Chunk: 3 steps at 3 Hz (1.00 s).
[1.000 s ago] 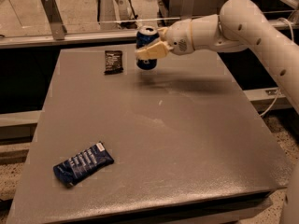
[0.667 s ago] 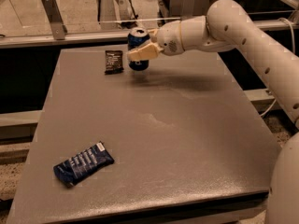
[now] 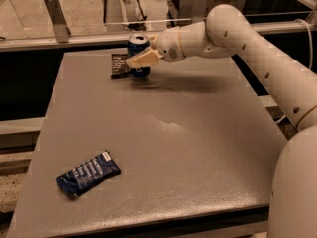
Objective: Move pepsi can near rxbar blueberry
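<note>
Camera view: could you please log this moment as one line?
end effector: shut on pepsi can | can: far end of table, beside dark bar | blue bar: near-left corner

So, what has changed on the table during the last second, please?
The end effector, gripping the pepsi can throughout, carried it sideways along the table's far edge, and it is now right beside the dark wrapped bar. Nothing was released. That bar and the blue wrapped bar near the front stayed in place.
</note>
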Each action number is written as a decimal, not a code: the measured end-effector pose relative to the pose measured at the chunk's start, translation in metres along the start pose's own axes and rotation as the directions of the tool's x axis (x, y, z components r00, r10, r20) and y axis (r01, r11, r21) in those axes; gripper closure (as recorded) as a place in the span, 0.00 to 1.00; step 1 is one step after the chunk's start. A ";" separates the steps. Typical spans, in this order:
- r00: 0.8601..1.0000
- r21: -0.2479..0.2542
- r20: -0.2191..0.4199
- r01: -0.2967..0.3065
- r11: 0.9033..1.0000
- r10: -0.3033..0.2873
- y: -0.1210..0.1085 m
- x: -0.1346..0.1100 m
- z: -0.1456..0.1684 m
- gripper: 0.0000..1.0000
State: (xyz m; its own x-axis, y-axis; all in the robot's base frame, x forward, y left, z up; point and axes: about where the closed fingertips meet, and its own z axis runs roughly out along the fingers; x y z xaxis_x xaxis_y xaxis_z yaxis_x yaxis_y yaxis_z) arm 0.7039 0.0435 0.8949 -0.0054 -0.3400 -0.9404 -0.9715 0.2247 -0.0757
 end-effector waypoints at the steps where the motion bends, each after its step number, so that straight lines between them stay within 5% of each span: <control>1: 1.000 0.004 -0.013 0.007 1.000 -0.007 -0.005 0.006 -0.004 1.00; 3: 1.000 -0.018 -0.019 0.005 1.000 -0.005 -0.006 0.013 0.003 0.59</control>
State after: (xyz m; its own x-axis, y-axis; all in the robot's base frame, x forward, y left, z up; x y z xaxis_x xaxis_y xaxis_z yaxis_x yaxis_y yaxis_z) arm 0.7106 0.0404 0.8819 -0.0052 -0.3588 -0.9334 -0.9756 0.2066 -0.0740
